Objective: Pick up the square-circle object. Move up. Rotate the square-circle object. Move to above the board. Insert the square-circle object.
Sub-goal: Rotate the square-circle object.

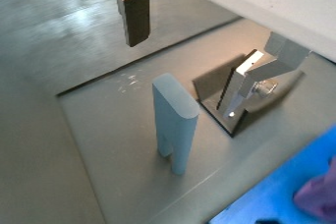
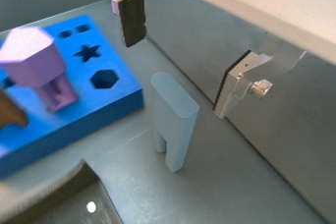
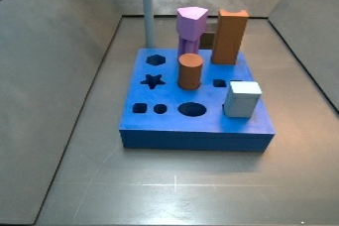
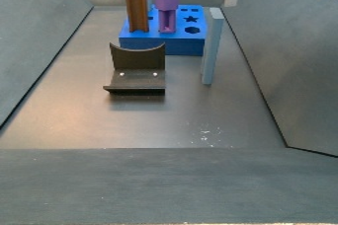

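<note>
Standing upright on the dull grey floor (image 4: pixel 145 120), the square-circle object (image 1: pixel 176 125) rises just beside the board (image 2: pixel 59 130), near a grey enclosure wall at the upper centre of a side view. One silver finger (image 1: pixel 134 12) of the end effector (image 1: pixel 197 46) hangs above it, jaws apart, nothing between. Beyond stands the fixture (image 4: pixel 136 68).

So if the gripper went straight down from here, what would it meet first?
Probably the top of the square-circle object, standing upright between the open gripper fingers; alignment in depth is uncertain.
</note>
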### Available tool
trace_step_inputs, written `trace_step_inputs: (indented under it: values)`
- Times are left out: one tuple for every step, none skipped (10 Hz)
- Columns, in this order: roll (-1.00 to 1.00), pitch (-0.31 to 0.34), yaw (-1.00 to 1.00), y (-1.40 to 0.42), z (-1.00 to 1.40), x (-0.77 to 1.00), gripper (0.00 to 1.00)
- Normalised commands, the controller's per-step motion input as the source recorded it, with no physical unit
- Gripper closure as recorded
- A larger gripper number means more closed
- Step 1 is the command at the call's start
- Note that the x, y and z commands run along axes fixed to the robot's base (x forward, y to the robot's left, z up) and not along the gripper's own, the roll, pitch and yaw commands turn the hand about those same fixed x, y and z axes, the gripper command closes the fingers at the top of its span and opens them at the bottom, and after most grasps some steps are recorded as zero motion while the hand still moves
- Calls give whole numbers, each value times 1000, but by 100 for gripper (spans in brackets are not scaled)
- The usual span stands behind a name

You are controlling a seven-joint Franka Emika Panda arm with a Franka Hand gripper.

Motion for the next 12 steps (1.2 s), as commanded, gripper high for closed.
trace_step_inputs:
  values:
    - [-24,50,-668,14,-19,26,0]
    - [-24,50,-451,14,-17,27,0]
    - [-24,49,-261,14,-17,27,0]
    - [-24,49,-198,0,-1000,0,0]
    - [-23,30,-121,1,-1000,18,0]
    - [-29,4,-89,1,-1000,35,0]
    - [-40,-15,-70,3,-997,28,0]
    - [-51,-33,-58,4,-841,21,0]
    - [-68,-49,-49,3,-633,11,0]
    - [-79,-57,-43,2,-478,7,0]
    - [-94,-61,-36,4,-276,14,0]
    - [-104,-53,-31,0,0,0,100]
